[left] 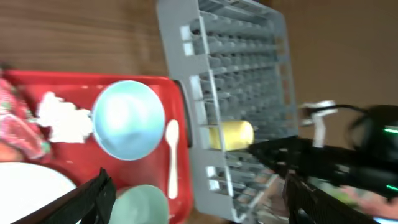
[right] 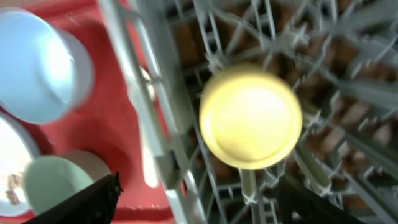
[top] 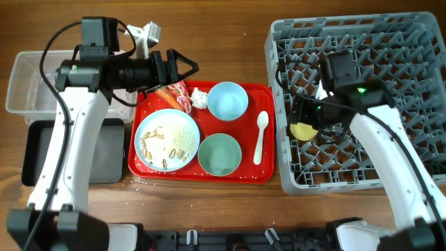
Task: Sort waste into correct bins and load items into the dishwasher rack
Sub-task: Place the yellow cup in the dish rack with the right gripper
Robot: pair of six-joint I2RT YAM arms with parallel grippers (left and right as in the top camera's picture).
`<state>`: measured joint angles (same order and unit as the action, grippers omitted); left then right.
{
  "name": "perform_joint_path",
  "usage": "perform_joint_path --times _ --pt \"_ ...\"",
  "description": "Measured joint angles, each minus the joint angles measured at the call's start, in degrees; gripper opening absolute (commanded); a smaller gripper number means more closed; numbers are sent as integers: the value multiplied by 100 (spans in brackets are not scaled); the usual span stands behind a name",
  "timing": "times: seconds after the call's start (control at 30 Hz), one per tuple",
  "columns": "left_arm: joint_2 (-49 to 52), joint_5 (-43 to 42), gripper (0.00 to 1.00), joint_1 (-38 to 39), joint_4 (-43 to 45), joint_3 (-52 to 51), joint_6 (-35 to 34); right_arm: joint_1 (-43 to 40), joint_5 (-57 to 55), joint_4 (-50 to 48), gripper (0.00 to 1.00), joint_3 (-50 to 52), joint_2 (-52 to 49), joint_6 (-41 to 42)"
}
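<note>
The grey dishwasher rack (top: 411, 63) stands at the right. The yellow cup (top: 303, 130) lies in its left part, also in the right wrist view (right: 250, 116). My right gripper (top: 310, 117) hovers over the cup, open (right: 205, 202). On the red tray sit the light-blue plate (top: 167, 139) with rice scraps, the light-blue bowl (top: 227, 100), the green bowl (top: 220, 154), the white spoon (top: 260, 136), the tissue (top: 198, 97) and the red wrapper (top: 178, 95). My left gripper (top: 187, 67) is open and empty above the wrapper (left: 199, 205).
The red tray (top: 202, 173) lies mid-table. The clear tub (top: 28, 84) is at the far left, with the black tray (top: 104, 150) in front of it under my left arm. The rack's wall (left: 186, 93) borders the tray's right edge.
</note>
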<state>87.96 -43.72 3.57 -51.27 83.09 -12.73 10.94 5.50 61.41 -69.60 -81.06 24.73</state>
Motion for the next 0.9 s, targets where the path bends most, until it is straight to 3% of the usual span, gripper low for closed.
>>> perform_joint_path --times 0.13,0.23,0.3,0.43,0.67,0.77,0.9 --pt "-483 1803 87 872 -413 9 -4 0 570 -1158 80 -101 1207 -337" --pt "-205 3056 76 1659 -466 -153 -278 2 920 -1589 80 -149 1729 -334" --pt "197 3342 69 1954 -341 -256 -402 2 1038 -1543 78 -149 1797 -293" --pt "1108 3742 64 2520 -199 -321 -570 0 1198 -1145 71 -149 1751 -225" --pt "988 4011 63 2168 -369 -345 -695 433 1290 -876 68 -149 1071 -223" --pt "452 4068 68 1749 -688 -345 -699 839 1252 -1060 64 -149 614 -201" --pt "-411 3998 69 1392 -807 -345 -647 1029 1034 -1088 64 -149 437 -28"
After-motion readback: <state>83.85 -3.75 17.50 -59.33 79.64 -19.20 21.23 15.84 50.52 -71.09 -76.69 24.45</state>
